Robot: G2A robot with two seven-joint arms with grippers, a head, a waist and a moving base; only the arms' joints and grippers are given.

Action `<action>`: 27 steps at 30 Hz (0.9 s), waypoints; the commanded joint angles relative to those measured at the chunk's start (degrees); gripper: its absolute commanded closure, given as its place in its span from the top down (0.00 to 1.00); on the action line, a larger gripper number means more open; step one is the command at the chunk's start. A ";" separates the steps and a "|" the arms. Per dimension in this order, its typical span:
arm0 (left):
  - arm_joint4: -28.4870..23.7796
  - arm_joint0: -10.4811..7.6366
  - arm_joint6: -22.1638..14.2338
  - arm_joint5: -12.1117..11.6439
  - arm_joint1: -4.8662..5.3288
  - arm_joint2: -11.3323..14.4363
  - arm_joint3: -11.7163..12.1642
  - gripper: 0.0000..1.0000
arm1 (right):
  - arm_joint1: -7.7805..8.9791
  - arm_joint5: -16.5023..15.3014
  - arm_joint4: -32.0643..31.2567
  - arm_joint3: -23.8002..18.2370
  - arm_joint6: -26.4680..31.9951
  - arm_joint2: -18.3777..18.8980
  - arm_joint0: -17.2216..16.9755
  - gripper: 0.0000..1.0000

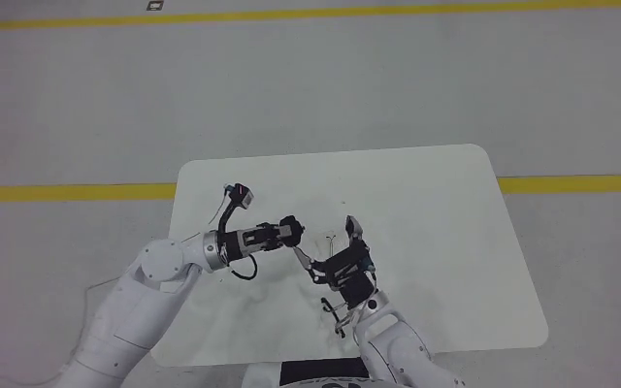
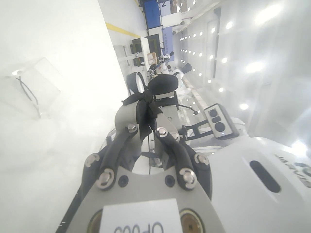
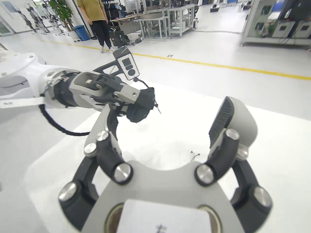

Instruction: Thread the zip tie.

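Left side: the left gripper [image 1: 289, 231] is above the white table [image 1: 437, 194], just to the left of the right gripper [image 1: 328, 244] and level with it. Its black-wrapped fingertips [image 3: 143, 105] are pressed together. A thin dark tip pokes out from between them, pointing toward the right gripper. Log this as the zip tie [image 3: 158, 109], pinched in the left gripper and held off the table. In the left wrist view a thin dark line runs back between the fingers, but you cannot tell how far the strap extends.

Middle: a thin dark wiry piece [image 1: 332, 236] lies flat on the table under the right gripper, below the gap between its fingers and touching neither. You cannot tell what it is.

Right side: the right gripper's jaws stand wide apart with nothing between them. One ribbed pad [image 3: 220, 120] faces inward. The other finger sits close beside the left gripper's fingertips, and you cannot tell whether they touch.
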 commanded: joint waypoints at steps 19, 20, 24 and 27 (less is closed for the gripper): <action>-19.70 -2.23 -10.66 8.89 0.10 -2.00 5.37 0.00 | 17.05 9.57 0.16 5.67 -10.30 -12.57 18.08 1.00; -19.70 -2.23 -10.66 8.89 0.10 -2.00 5.37 0.00 | 17.05 9.57 0.16 5.67 -10.30 -12.57 18.08 1.00; -21.28 -2.04 -9.83 9.48 -0.04 -1.75 4.93 0.00 | 17.27 9.43 0.16 7.14 -11.18 -12.13 19.32 1.00; -25.71 -1.67 -10.92 10.89 -0.22 -1.70 4.75 0.00 | 18.12 9.57 0.16 8.82 -14.33 -13.87 20.95 1.00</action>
